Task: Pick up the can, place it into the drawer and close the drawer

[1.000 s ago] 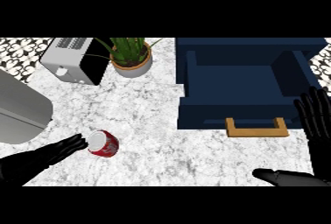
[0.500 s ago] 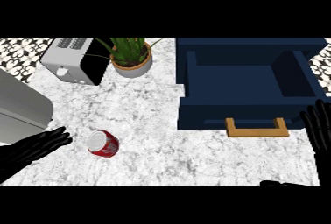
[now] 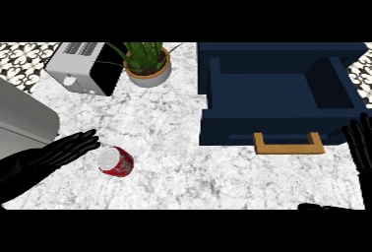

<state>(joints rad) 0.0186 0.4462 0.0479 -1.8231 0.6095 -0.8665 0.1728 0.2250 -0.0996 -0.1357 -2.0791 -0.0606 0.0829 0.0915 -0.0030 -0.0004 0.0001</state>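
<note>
Lower left of the frame: the can (image 3: 116, 161), red with a pale top, standing upright on the marble counter (image 3: 181, 162). Not yet held.

Left robot hand (image 3: 64, 150) just to the can's left, fingers straight and spread, tips close to the can's upper left edge; cannot tell whether they touch. Nothing is curled round the can.

Right robot hand (image 3: 361, 142) at the right edge of the frame, fingers up and relaxed, resting. It holds nothing.

Drawer (image 3: 272, 106), dark blue, upper right of the frame, pulled out, with nothing visible inside. Its wooden handle (image 3: 288, 143) faces the lower edge. Well apart from the can, with bare counter between.

Step in hand, as I judge it: grasping the can. To do it well:
- bring the palm against the can's side, thumb opposite the fingers, before closing; a push from the fingertips alone would likely slide it away toward the right.
- close across the body, not the rim.
- lift clear of the counter before carrying right, and clear the drawer's front wall before lowering.

Farther out, upper left: toaster (image 3: 83, 69) and potted plant (image 3: 147, 61), both off the carrying path.
</note>
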